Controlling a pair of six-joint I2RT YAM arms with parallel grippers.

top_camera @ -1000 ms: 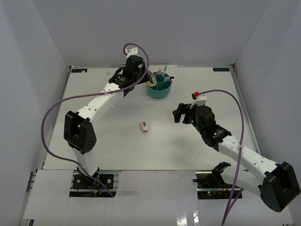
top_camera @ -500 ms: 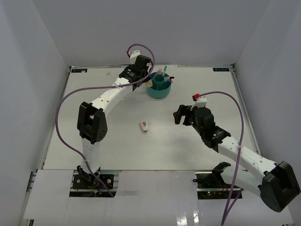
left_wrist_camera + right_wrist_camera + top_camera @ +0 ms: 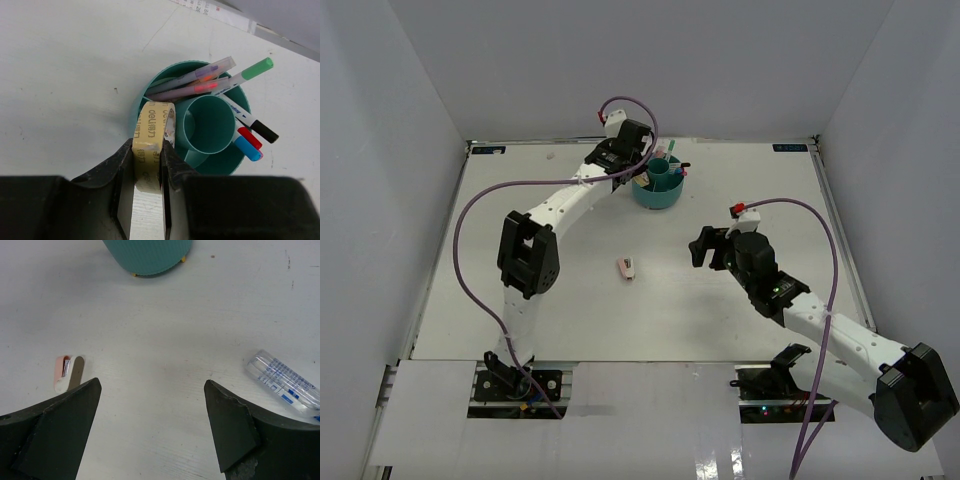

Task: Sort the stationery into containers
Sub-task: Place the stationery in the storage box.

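The round teal organizer (image 3: 658, 193) stands at the table's far middle; its outer wall (image 3: 227, 162) shows below me in the left wrist view. Several pens (image 3: 200, 80) lean in its ring compartments, with green (image 3: 260, 65), black (image 3: 265, 133), red (image 3: 248, 137) and blue (image 3: 246, 148) caps. My left gripper (image 3: 637, 166) is shut on an upright tan tape roll (image 3: 154, 122) at the organizer's left rim. My right gripper (image 3: 705, 245) hangs open and empty over the table. Below it lie a small pink stapler (image 3: 67, 371) and a clear bottle (image 3: 282, 382).
The pink stapler (image 3: 627, 268) lies alone mid-table, left of the right gripper. The organizer's wall (image 3: 147, 255) shows at the top of the right wrist view. White walls enclose the table on three sides. A purple cable loops over the left arm.
The left arm has reached farther right, bringing the tape roll to the organizer's left rim, and its elbow has swung right. The right arm has hardly moved.
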